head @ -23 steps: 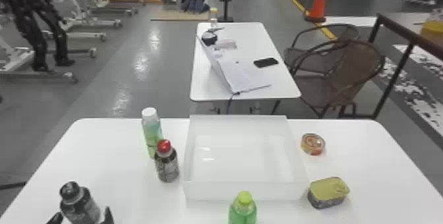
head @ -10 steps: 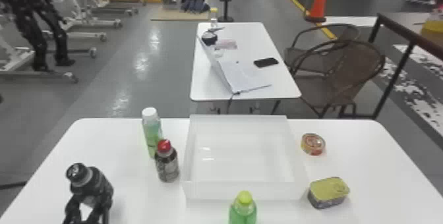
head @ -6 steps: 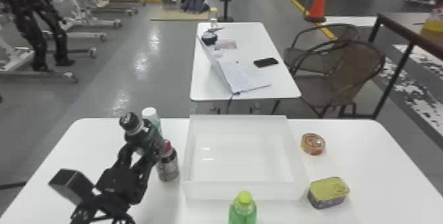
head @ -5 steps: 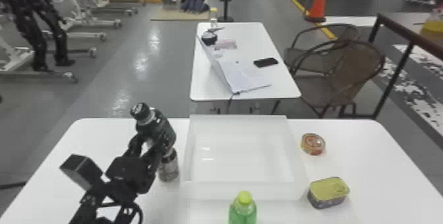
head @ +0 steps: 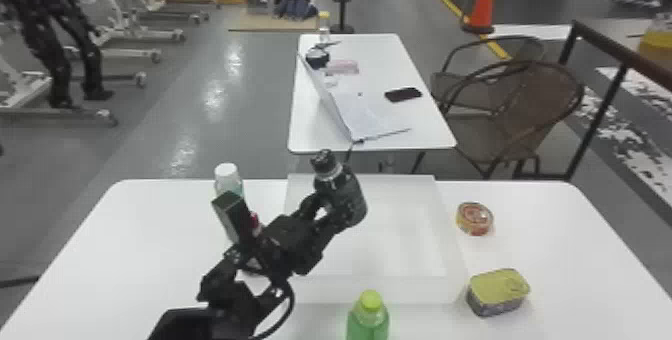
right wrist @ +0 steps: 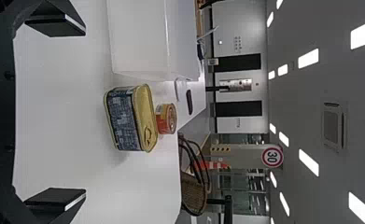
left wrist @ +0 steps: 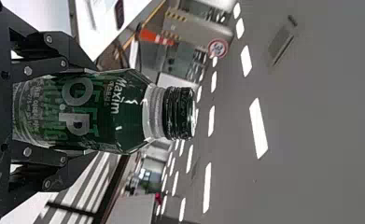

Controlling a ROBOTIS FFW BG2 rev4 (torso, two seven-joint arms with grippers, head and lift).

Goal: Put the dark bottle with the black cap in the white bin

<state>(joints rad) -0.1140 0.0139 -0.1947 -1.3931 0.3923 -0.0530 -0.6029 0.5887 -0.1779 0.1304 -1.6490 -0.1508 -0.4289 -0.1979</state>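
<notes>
In the head view my left gripper (head: 327, 216) is shut on the dark bottle (head: 345, 194), holding it over the left part of the white bin (head: 390, 289). The bottle leans, its black cap (head: 325, 161) up and to the left. The left wrist view has the dark bottle (left wrist: 91, 112) between both fingers of the left gripper (left wrist: 54, 112), cap pointing away from the palm. My right gripper (right wrist: 54, 112) stands open near the table with nothing between its fingers; beyond it lies the white bin (right wrist: 143, 37).
Left of the bin stand a white-capped bottle (head: 228, 179) and a red-capped bottle (head: 255, 221), partly behind the left arm. A green bottle (head: 369, 319) is in front of the bin. A rectangular tin (head: 497, 291) and a round can (head: 474, 219) sit to its right.
The left gripper took hold of the dark bottle at the table's left side, lifted it and carried it rightward past the red-capped bottle to over the bin.
</notes>
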